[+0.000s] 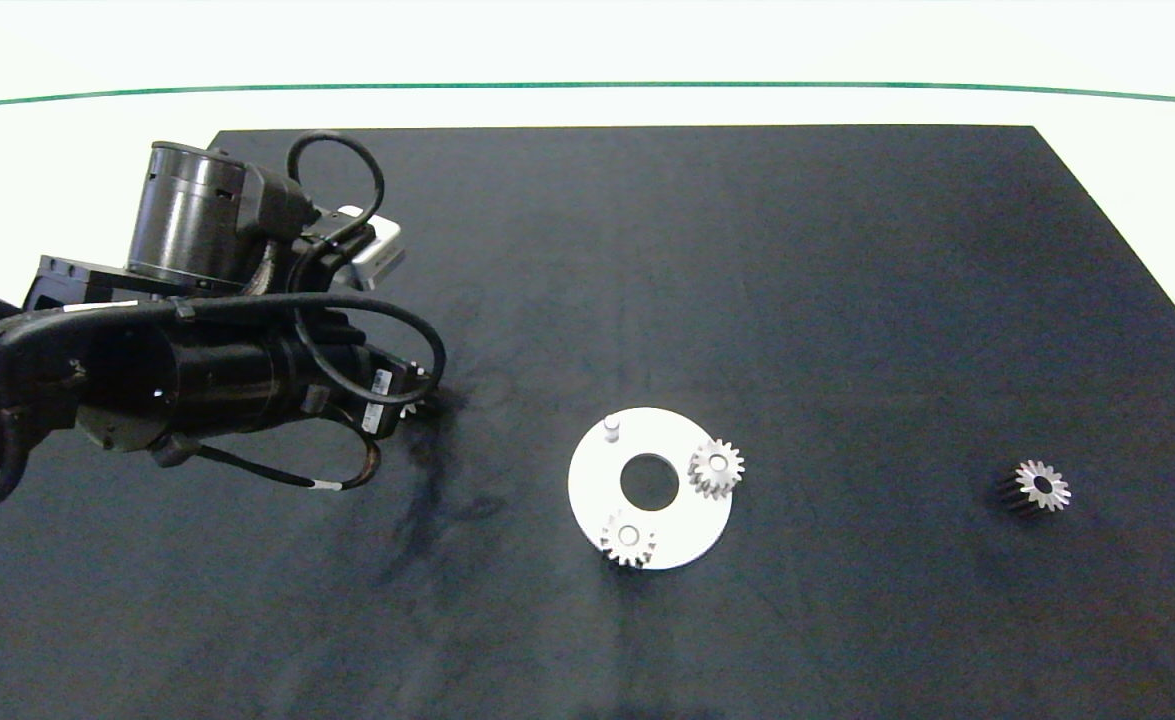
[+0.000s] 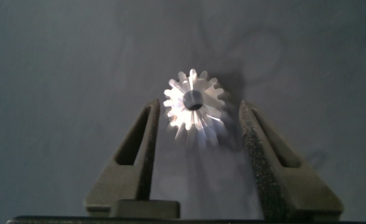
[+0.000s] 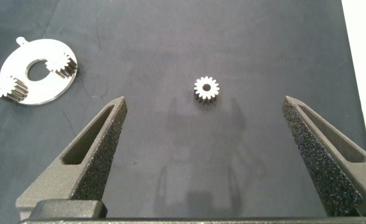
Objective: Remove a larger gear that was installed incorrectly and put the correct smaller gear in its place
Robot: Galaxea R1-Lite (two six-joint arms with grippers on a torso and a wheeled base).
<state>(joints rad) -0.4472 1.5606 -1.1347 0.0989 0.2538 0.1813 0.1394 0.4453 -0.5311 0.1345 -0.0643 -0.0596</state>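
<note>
The larger gear (image 2: 194,109), pale silver with blunt teeth, lies on the black mat between the fingers of my left gripper (image 2: 198,104). That gripper is open, with a gap showing beside the gear. In the head view the left gripper (image 1: 415,404) is low at the mat's left, mostly hidden under its arm. The smaller gear (image 1: 1038,487), sharp-toothed with dark flanks, lies alone at the right. My right gripper (image 3: 204,99) hangs open above the mat, short of the smaller gear (image 3: 205,89), and holds nothing.
A white round plate (image 1: 597,495) with a centre hole lies mid-mat. It carries two small gears (image 1: 716,467) (image 1: 629,540) and one bare peg (image 1: 611,428). The black mat (image 1: 797,300) ends at pale table edges at the back and right.
</note>
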